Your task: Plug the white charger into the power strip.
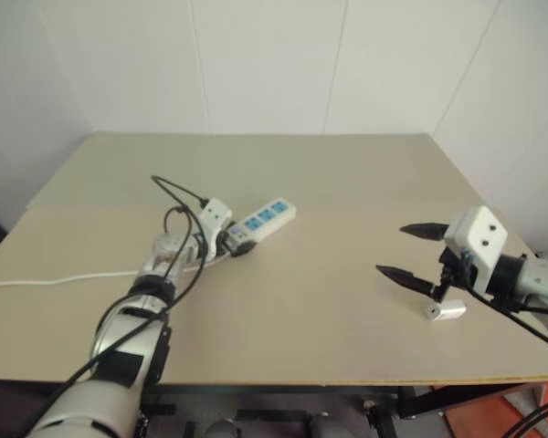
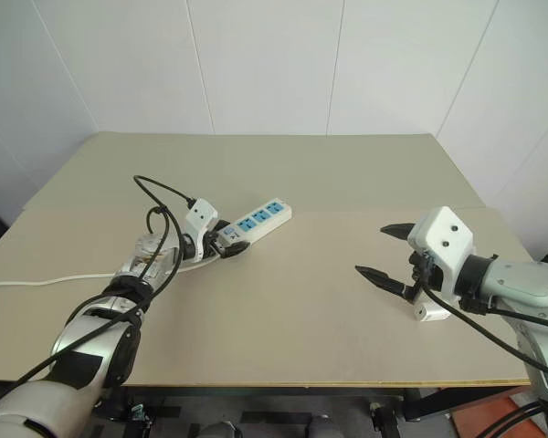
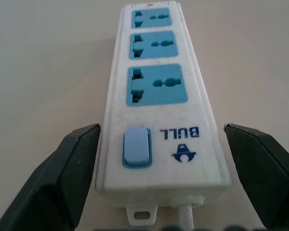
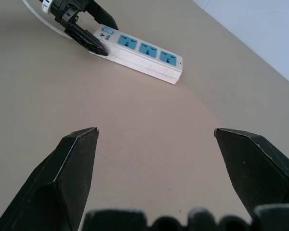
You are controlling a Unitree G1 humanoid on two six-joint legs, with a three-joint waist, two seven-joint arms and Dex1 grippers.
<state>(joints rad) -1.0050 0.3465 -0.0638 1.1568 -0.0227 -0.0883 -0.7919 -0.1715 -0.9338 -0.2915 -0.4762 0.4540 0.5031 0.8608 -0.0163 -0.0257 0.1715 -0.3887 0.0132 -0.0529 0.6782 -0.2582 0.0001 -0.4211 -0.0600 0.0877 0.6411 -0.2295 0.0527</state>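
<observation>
The left end effector [image 3: 159, 159] straddles, fingers wide, the switch end of the power strip [image 1: 261, 220] mid-tabletop [image 1: 329, 182], apparently to steady it, while the right end effector [image 1: 409, 252], wide and empty, must next descend onto the white charger [image 1: 446, 311] beneath it.

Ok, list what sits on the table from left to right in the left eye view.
Thin white cord → left gripper, open around the switch end → power strip → right gripper, open above the table → white charger.
</observation>
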